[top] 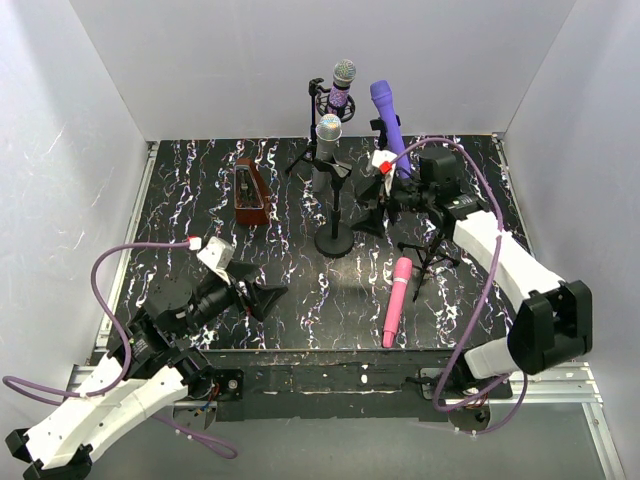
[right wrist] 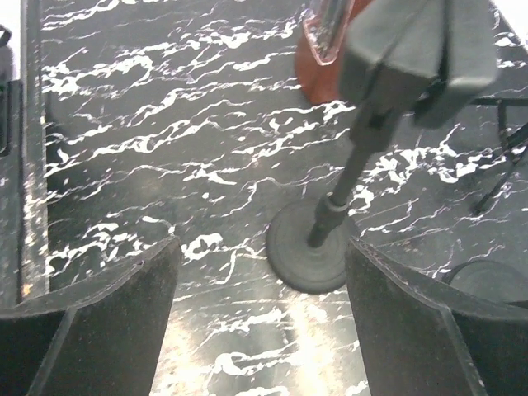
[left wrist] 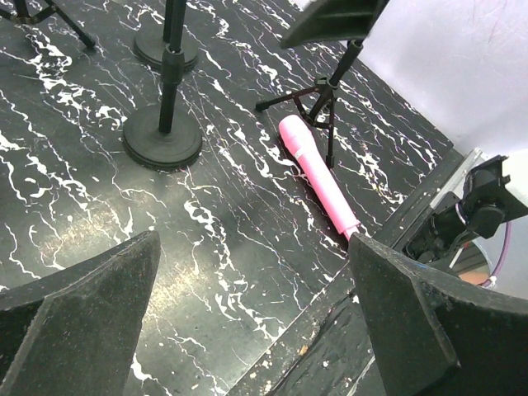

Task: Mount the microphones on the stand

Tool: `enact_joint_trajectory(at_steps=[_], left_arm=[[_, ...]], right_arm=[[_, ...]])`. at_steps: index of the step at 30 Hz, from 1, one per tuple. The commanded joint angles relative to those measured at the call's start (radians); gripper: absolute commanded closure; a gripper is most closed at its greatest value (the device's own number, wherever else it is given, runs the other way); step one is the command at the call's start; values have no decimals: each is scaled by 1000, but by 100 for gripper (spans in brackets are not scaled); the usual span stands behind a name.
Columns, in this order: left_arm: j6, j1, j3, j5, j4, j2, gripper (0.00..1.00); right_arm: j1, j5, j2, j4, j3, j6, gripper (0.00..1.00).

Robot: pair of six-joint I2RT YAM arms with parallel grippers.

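Though partly hidden, violet microphone (top: 388,118) tilted

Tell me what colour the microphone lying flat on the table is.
The lying microphone is pink; the left wrist view shows it best.

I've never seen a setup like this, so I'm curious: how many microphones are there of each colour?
Glittery purple microphone: 1
Silver-grey microphone: 1
Violet microphone: 1
Pink microphone: 1
Total: 4
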Motion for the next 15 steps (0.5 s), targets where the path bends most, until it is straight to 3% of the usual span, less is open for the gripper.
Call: enact_joint_trajectory(at_steps=[1,10,15], left_arm=[[-16,1,50,-39,-28,13,2],[-31,-1,50,-68,-31,9,2],[-51,-1,25,-55,-4,23,2]], right_arm=[[0,1,-91,-275,9,-153,14],[-5,-74,-287,-819,89,-465,12],[-80,-174,-381,-995,135,-539,10]])
